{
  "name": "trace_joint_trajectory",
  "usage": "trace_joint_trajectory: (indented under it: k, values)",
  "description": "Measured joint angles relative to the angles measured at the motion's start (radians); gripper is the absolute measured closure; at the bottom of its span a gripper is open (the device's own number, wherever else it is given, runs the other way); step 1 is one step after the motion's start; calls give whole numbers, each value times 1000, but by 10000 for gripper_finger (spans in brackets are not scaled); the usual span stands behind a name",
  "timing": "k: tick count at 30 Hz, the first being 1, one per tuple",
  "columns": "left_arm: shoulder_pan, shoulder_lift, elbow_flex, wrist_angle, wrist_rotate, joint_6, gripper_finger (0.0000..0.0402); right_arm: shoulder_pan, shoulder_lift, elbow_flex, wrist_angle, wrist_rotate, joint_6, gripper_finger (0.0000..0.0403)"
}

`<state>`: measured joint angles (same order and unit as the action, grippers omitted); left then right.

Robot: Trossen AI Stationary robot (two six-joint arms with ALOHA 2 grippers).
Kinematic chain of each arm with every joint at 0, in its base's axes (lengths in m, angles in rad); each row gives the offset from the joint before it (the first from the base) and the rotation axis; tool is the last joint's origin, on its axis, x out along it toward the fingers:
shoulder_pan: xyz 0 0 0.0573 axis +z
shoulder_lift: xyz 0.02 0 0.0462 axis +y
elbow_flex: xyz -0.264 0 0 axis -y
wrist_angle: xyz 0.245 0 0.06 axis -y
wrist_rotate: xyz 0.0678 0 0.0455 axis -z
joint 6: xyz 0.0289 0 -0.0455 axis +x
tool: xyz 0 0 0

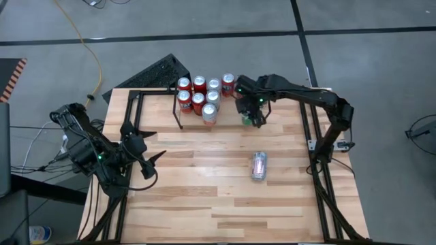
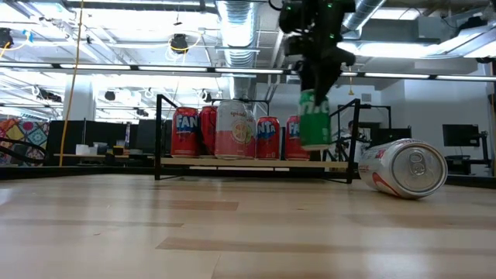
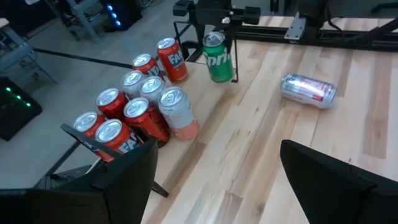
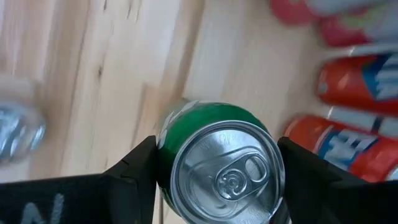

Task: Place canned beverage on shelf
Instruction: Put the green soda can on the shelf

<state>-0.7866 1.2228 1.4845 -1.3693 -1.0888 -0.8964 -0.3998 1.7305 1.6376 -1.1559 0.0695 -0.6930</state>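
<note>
shelf [image 1: 178,116]: nine cans in | my right gripper [image 1: 249,113] clamped on green can [image 2: 314,120], airborne at shelf's 3 o'clock | silver can [image 1: 259,165] lying at 5 o'clock, left to do | my left gripper [image 1: 147,158] idle, fingers apart

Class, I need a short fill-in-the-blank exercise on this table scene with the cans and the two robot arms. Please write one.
1. The right gripper holds a ____ can above the table.
2. The silver can on the table lies on its ____.
3. The cans on the shelf stand ____.
4. The left gripper holds ____.

Missing words: green; side; upright; nothing
</note>
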Motion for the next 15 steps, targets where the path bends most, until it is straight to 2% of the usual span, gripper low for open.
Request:
trace_joint_trajectory:
  k: [2,7,15]
  values:
    - [0,0,0,0,0,-3,77,-4,-30,-58,26,14,-14,161]
    - [0,0,0,-1,-30,0,77,26,-105,-210,164,139,-88,161]
    - [0,0,0,-2,-36,21,77,86,-164,-257,247,130,-216,161]
